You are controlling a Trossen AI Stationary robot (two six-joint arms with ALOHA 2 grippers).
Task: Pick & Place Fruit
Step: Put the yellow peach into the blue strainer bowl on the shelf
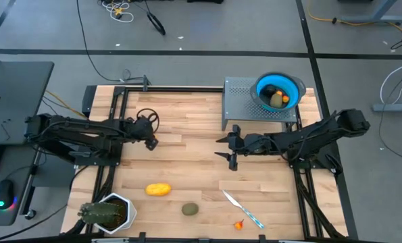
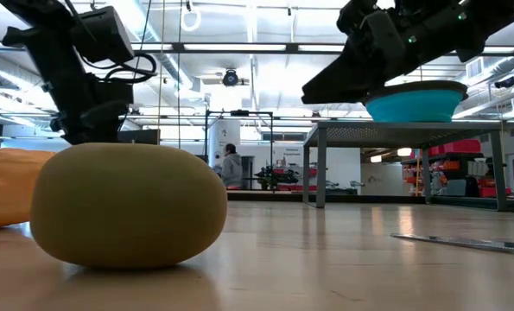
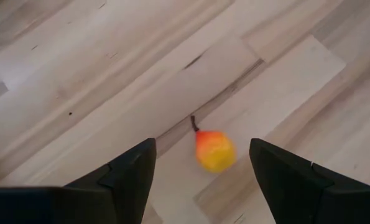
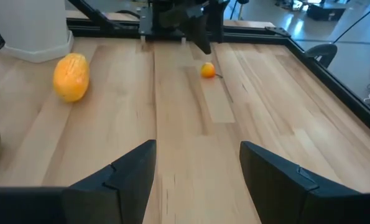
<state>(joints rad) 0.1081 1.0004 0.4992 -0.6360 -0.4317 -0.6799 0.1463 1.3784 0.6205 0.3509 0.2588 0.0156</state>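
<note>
The perforated grey metal stand (image 1: 241,101) at the far right corner of the pale wooden plank table (image 1: 187,169) carries a round, smooth blue bowl (image 1: 296,88), and in the bowl lie a small black ball (image 1: 271,90), an olive-brown roundish fruit (image 1: 276,99) and an orange bit (image 1: 285,99). Just in front of the stand the right gripper (image 1: 219,148) hangs over bare planks, its two dark wedge-shaped fingers spread wide and empty. Well to the left of the stand the left gripper (image 1: 151,140) also stands wide apart, holding nothing; a tiny glossy orange-yellow fruit with a dark stem (image 3: 214,150) lies on the wood below it. Far in front of the stand, toward the table's near edge, rest a bumpy yellow oblong fruit (image 1: 157,190), a matte olive-brown roundish fruit (image 1: 190,210), a slim knife with a light-blue handle (image 1: 243,208) and a tiny orange-red bit (image 1: 238,225). Farthest from the stand, at the opposite corner, sits a spiky green plant in a faceted white pot (image 1: 123,205).
</note>
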